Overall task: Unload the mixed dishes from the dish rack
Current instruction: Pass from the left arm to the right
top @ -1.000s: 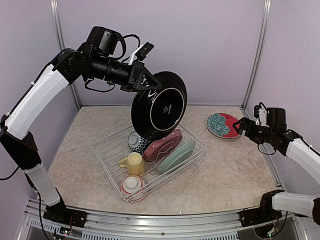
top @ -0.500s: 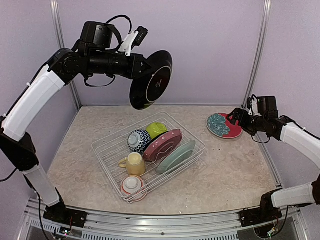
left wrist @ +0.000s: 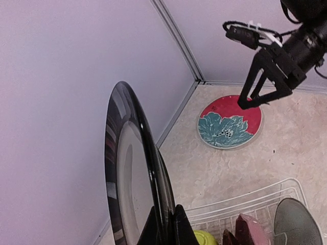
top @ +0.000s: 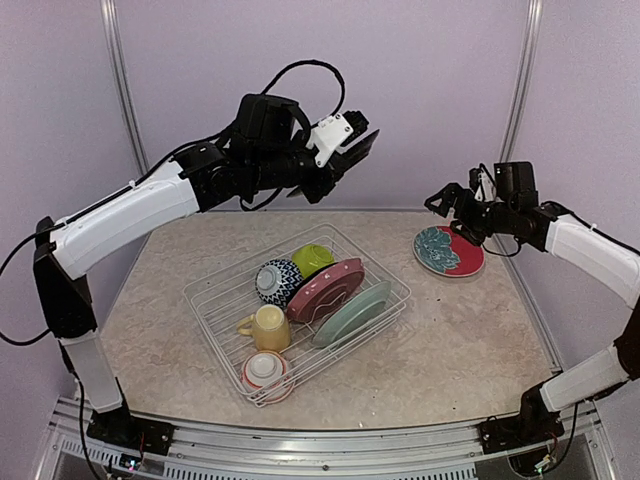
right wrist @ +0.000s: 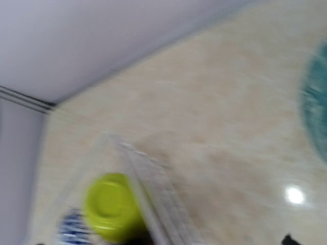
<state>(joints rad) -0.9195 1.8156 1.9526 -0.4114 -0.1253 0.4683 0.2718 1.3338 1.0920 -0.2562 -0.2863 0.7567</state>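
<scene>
My left gripper [top: 347, 158] is shut on the rim of a black plate [top: 363, 146], held high and edge-on over the table's back. In the left wrist view the black plate [left wrist: 132, 173] stands upright between the fingers [left wrist: 180, 227]. My right gripper [top: 443, 201] is open and empty, high above a red plate with a teal flower [top: 448, 250] lying on the table; it also shows open in the left wrist view [left wrist: 258, 91]. The white wire dish rack [top: 216, 302] holds a blue-patterned bowl [top: 272, 280], a lime green bowl [top: 312, 258], a pink plate [top: 325, 288], a teal plate [top: 352, 312], a yellow mug [top: 265, 328] and a red-white bowl [top: 265, 370].
Purple walls with metal corner posts [top: 515, 110] close in the back and sides. The right wrist view is blurred, showing the lime green bowl [right wrist: 110, 206], a rack wire [right wrist: 153, 204] and the marbled tabletop [right wrist: 230, 127].
My left arm has swung the black plate to the right, turning it edge-on. My right gripper has risen and moved left, over the red plate's far edge.
</scene>
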